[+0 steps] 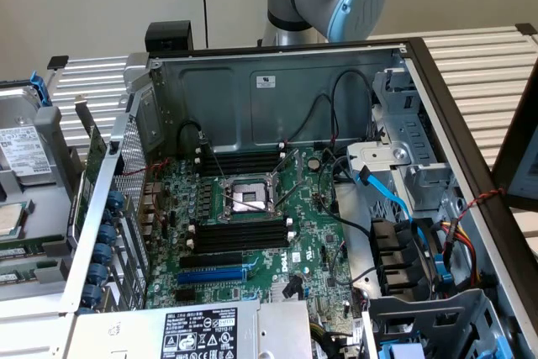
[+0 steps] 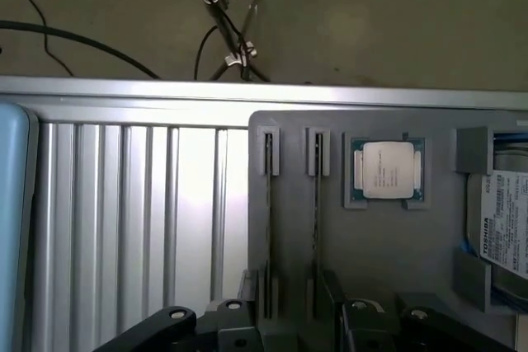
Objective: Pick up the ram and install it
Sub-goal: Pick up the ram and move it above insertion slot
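Right now I see the fingers [image 2: 235, 326] apart, holding nothing, over the gray tray [image 2: 388, 253] on the ribbed table [image 2: 124, 204]. In a tray slot the ram [image 2: 316, 204] stands on edge, long axis running toward the fingers, with a second stick [image 2: 268, 204] parallel just beside it. CPU [image 2: 388, 169] and hard drive [image 2: 503, 232] sit nearby in the same tray.

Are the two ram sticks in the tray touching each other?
Apart. The wrist view shows the ram stick nearer the processor and the other ram stick in separate slots, grey tray between.
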Robot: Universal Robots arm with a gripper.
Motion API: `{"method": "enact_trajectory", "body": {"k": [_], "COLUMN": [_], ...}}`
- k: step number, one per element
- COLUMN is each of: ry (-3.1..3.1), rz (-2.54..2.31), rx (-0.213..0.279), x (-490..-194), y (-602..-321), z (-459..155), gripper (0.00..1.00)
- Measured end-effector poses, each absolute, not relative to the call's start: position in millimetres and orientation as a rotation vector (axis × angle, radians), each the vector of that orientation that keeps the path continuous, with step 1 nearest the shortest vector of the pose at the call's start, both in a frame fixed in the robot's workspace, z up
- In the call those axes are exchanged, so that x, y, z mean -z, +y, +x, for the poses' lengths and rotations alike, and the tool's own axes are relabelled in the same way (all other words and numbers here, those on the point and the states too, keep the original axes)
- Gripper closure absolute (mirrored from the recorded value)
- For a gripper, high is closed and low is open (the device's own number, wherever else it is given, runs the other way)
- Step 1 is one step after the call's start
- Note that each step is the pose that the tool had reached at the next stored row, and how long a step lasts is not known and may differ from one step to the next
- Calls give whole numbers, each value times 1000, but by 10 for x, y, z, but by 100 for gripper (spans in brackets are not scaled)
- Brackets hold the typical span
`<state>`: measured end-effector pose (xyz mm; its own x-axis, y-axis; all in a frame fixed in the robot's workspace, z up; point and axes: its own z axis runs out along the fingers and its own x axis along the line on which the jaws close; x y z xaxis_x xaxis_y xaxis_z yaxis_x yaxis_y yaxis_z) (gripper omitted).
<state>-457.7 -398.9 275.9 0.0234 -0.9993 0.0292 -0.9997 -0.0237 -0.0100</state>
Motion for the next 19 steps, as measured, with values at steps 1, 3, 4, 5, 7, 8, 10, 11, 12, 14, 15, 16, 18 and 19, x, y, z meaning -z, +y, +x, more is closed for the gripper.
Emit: {"method": "enact_trajectory", "body": {"k": [1, 3, 4, 5, 7, 8, 10, 11, 12, 14, 15, 16, 18, 19], "ry": [-2186, -2186, -2186, -2186, -2186, -2186, -2186, -2186, -2186, -2186, -2186, -2186, -2186, -2186], "rz": [2238, 2238, 2238, 2238, 2238, 2238, 2238, 2238, 2238, 2238, 2238, 2238, 2238, 2238], "rx": [-44, -44, -44, -44, -44, -44, -44, -44, -44, -44, -44, -44, -44, -44], "x": [-2741, -2706, -2687, -2668, -2633, -2616, -2579, -2559, -2542, -2506, -2488, -2468, -2432, -2415], "y": [-3989, -3989, -3989, -3990, -4002, -4013, -4050, -4063, -4065, -4066, -4066, -4067, -4074, -4077], "z": [-4577, -4577, -4577, -4577, -4577, -4577, -4577, -4576, -4574, -4563, -4556, -4546, -4531, -4524], "gripper": [58, 58, 58, 58, 58, 58, 58, 58, 58, 58, 58, 58, 58, 58]}}
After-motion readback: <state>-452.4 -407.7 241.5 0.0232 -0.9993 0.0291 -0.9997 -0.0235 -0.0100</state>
